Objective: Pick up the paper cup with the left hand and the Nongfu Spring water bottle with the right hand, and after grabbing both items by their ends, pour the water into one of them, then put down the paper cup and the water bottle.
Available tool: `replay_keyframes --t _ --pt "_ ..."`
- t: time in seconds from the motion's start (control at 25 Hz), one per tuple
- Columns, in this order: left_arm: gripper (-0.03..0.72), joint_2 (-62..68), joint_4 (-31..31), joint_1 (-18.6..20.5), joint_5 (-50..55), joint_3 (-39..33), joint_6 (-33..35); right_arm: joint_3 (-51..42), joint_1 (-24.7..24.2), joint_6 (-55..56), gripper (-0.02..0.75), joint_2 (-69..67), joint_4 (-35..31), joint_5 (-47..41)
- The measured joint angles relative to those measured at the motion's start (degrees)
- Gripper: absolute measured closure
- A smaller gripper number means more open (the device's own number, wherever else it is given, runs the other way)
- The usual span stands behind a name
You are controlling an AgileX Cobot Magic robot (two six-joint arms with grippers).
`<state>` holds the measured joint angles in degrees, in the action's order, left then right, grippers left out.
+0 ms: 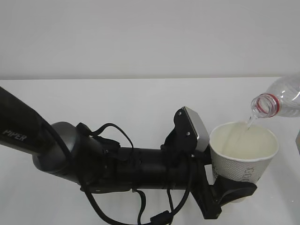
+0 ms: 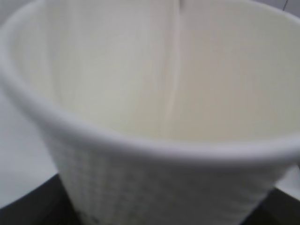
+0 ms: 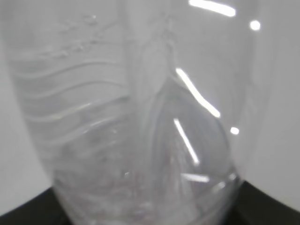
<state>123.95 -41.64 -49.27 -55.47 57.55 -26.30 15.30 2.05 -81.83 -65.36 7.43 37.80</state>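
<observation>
Clamping the small white tapered paper cup (image 1: 243,157) near its base, your left hand's black gripper jaws (image 1: 233,191) hold it upright, rim up, above the table; the grey-faced wrist block (image 1: 197,128) sits just behind the cup, and the thick black arm marked "PIPER" (image 1: 56,150) runs back to the left with loose black cables (image 1: 140,206) hanging below it. In the left wrist view the cup (image 2: 154,154) fills the frame, its embossed wall and rolled rim blurred, with a thin thread of clear water (image 2: 176,70) running down the inside wall. Above the cup's right rim you have the clear plastic Nongfu Spring water bottle (image 1: 281,101) tipped over, red-ringed neck pointing down and left, the stream (image 1: 251,123) falling from its open mouth into the cup. Your right hand's gripper (image 3: 150,213) shows only as dark edges under the ribbed bottle (image 3: 131,117), clasped around it. Below lies a plain white tabletop (image 1: 117,103), meeting a bare pale wall (image 1: 140,37) behind.
</observation>
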Motion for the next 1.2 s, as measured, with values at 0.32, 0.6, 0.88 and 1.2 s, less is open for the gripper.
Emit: replay_keyframes --t 0.32,0.6,0.88,1.2 --pt "0.157 0.00 0.00 0.00 0.00 0.00 0.00 0.00 0.00 0.00 0.325 0.00 0.00 0.00" --pt "0.157 0.00 0.00 0.00 0.00 0.00 0.00 0.00 0.00 0.00 0.325 0.00 -0.30 0.00" --pt "0.157 0.00 0.00 0.00 0.00 0.00 0.00 0.00 0.00 0.00 0.325 0.00 -0.43 0.00" --pt "0.157 0.00 0.00 0.00 0.00 0.00 0.00 0.00 0.00 -0.28 0.325 0.00 -0.43 0.00"
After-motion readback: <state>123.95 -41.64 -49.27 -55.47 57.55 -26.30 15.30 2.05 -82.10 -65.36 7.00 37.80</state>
